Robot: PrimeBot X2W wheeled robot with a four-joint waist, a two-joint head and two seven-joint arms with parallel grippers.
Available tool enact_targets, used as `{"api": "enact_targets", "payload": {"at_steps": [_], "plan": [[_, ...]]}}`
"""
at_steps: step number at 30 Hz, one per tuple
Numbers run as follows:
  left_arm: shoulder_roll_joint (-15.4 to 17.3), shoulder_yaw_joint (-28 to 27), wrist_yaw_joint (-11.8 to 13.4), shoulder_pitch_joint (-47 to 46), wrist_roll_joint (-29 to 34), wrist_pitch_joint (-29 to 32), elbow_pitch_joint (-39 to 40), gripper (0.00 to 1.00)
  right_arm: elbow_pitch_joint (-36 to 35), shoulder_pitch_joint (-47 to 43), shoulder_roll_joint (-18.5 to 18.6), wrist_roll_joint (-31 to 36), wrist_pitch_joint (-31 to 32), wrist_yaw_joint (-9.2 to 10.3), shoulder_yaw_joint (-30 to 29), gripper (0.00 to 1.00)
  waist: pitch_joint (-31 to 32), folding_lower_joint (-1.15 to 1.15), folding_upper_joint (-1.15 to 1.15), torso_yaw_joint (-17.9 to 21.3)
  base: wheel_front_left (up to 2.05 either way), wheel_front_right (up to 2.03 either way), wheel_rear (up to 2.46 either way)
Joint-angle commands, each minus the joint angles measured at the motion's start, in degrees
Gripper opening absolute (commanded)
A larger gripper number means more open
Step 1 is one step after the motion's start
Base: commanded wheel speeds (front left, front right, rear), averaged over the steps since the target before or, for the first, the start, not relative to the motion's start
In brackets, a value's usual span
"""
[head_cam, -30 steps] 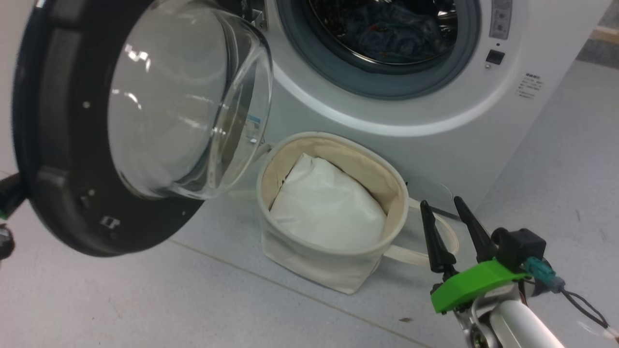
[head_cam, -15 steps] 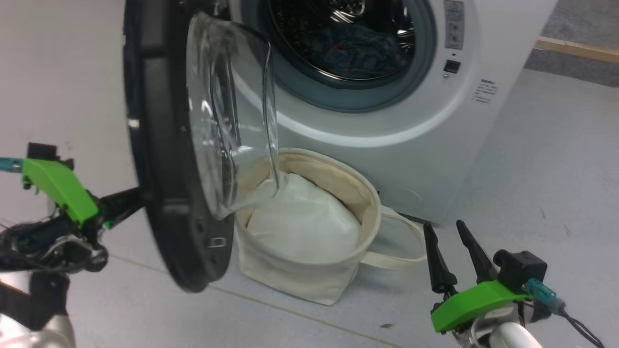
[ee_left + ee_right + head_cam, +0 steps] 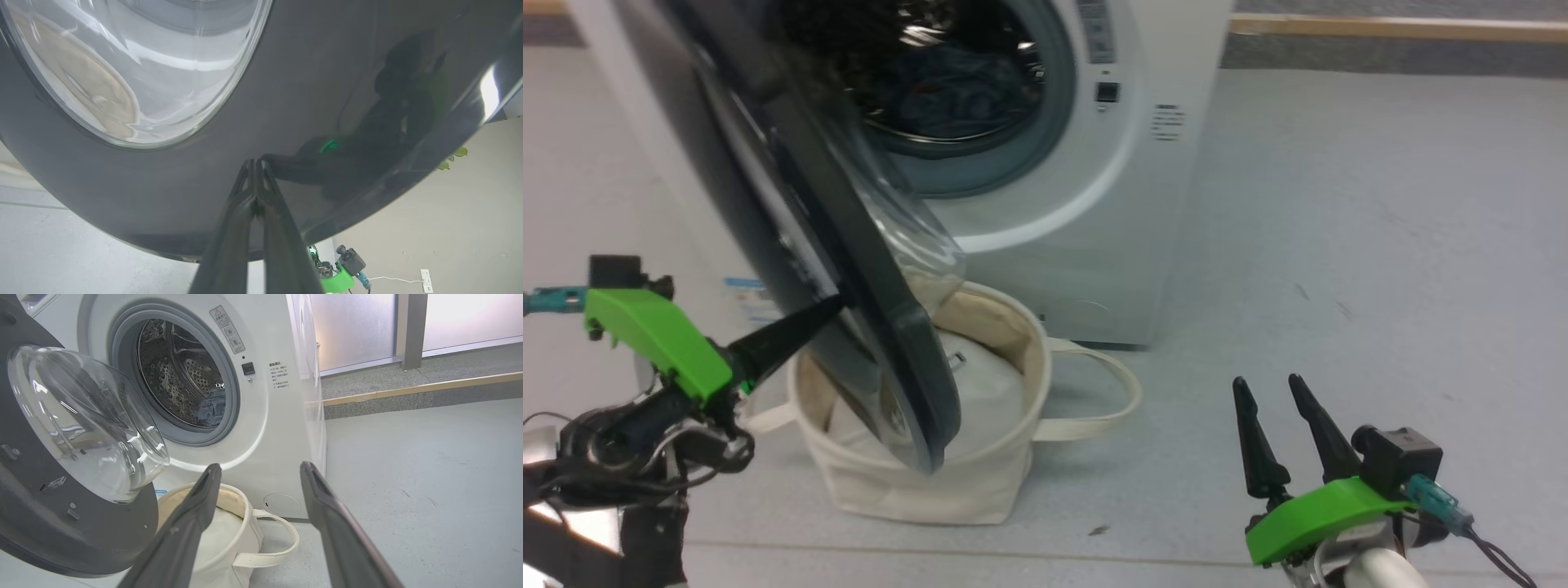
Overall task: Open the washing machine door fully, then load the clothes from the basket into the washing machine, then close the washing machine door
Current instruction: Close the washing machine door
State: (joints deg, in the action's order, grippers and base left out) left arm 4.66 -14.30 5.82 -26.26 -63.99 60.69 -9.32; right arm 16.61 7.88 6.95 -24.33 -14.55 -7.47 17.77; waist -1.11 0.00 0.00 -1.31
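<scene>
The white washing machine (image 3: 1078,245) stands with its drum open, and bluish clothes (image 3: 947,90) lie inside it. The washing machine door (image 3: 890,343) hangs partly swung, edge-on in the head view, over the cream basket (image 3: 931,490). My left gripper (image 3: 837,306) is shut, its tips pressed against the door's glossy black outer rim (image 3: 327,102). In the left wrist view the left gripper (image 3: 255,161) sits just below the glass bowl (image 3: 130,69). My right gripper (image 3: 1267,382) hovers open and empty, low on the right of the basket. From the right wrist, the right gripper (image 3: 260,466) faces the washer (image 3: 265,437), door (image 3: 61,531) and basket (image 3: 245,506).
White pillow-like padding (image 3: 988,392) lies in the basket, whose loop handle (image 3: 1094,425) sticks out to the right. Grey floor (image 3: 1339,245) stretches to the right of the washer. A raised step with a wooden edge (image 3: 1380,28) runs along the back.
The door has swung from wide open toward the washer, with my shut left gripper against its outer face. The head view has shifted. The right gripper stays open.
</scene>
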Motion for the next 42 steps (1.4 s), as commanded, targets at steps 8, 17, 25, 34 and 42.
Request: {"api": "enact_targets", "payload": {"at_steps": [8,17,25,34,42], "plan": [[1.34,-5.02,-1.21,-5.97,0.94,-6.71,-0.77,0.0,-2.92,2.78,-0.22,0.72,-0.45,-0.02,0.96,1.0,-3.73,0.0,0.0,12.6,0.0,0.0,0.0],[3.47,-7.37,-3.6,-11.06,1.49,-12.04,-6.44,0.0,-3.79,4.87,-1.07,1.14,-0.45,-0.02,1.12,1.0,-7.03,0.0,0.0,20.27,0.0,0.0,0.0],[3.88,-7.35,-6.5,-13.4,1.67,-14.62,-10.81,0.0,-4.3,5.68,-1.41,1.25,-0.45,-0.02,1.42,1.0,-7.18,0.0,0.0,20.53,0.0,0.0,0.0],[3.37,-4.97,-10.12,-10.2,3.3,-15.5,-11.33,1.0,-3.63,5.92,0.31,0.75,-0.45,-0.02,2.16,1.0,-4.65,0.0,0.0,13.51,0.0,0.0,0.0],[6.84,1.69,-13.15,-4.16,13.0,-25.77,-6.86,1.0,-3.26,5.32,1.85,0.54,-0.45,-0.02,2.04,1.0,-2.81,0.0,0.0,6.24,0.0,0.0,0.0]]}}
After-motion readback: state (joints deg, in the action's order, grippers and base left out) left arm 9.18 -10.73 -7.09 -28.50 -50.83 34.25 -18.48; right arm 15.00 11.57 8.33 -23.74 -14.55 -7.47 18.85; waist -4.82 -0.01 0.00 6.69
